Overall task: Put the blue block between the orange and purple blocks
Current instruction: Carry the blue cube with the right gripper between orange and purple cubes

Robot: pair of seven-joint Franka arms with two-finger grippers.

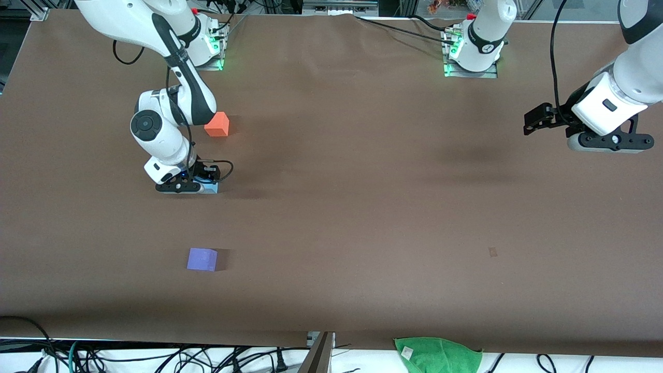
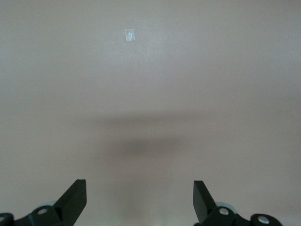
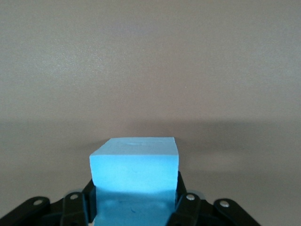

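My right gripper (image 1: 197, 182) is shut on the light blue block (image 1: 211, 187), low at the table surface, between the orange block (image 1: 217, 124) and the purple block (image 1: 202, 259). The orange block is farther from the front camera and the purple block nearer. In the right wrist view the blue block (image 3: 135, 165) sits between the fingers (image 3: 89, 200) of the right gripper (image 3: 135, 200), which press on both its sides. I cannot tell whether it rests on the table. My left gripper (image 1: 533, 122) waits open and empty in the air at the left arm's end; the left wrist view shows it (image 2: 138, 190) over bare table.
The brown table (image 1: 362, 207) carries a small tape mark (image 1: 492, 252), also in the left wrist view (image 2: 130, 35). A green cloth (image 1: 437, 355) lies at the table's edge nearest the front camera, with cables along that edge.
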